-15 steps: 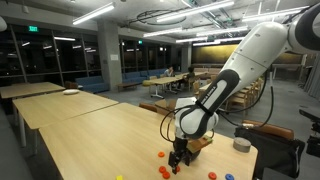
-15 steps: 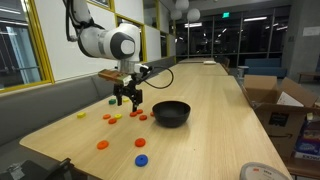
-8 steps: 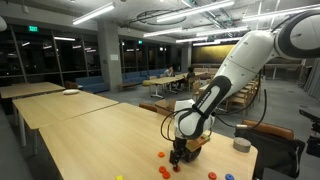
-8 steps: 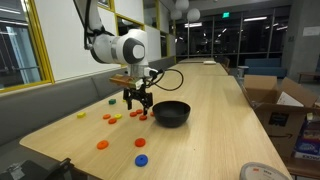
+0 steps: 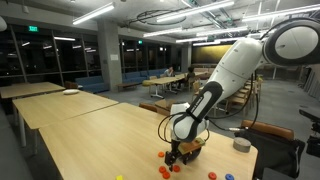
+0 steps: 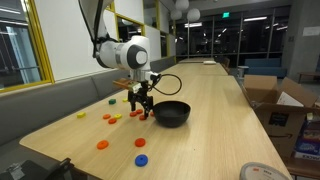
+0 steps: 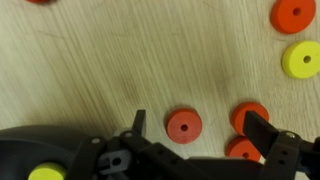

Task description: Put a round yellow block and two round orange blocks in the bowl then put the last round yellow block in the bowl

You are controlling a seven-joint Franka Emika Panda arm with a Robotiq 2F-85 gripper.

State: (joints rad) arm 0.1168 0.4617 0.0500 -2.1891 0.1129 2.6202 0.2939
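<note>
In the wrist view my gripper (image 7: 200,128) hangs open low over the wooden table, its fingers (image 7: 265,130) straddling a round orange block (image 7: 184,125). Two more orange blocks (image 7: 248,115) lie close together by the right finger. A round yellow block (image 7: 300,59) lies further off, beside another orange one (image 7: 293,14). The black bowl (image 7: 25,152) is at the lower left, and a yellow block (image 7: 45,173) shows inside it. In an exterior view the gripper (image 6: 141,108) stands just beside the bowl (image 6: 171,113).
Loose pieces lie scattered on the table: a yellow (image 6: 81,114), a green (image 6: 110,101), orange (image 6: 102,145) and blue (image 6: 141,159). A small grey cylinder (image 5: 241,145) stands near the table's end. Cardboard boxes (image 6: 275,100) sit beyond the table edge.
The arm has carried the open gripper sideways toward the bowl and lower over the orange blocks. The blocks and bowl have not moved.
</note>
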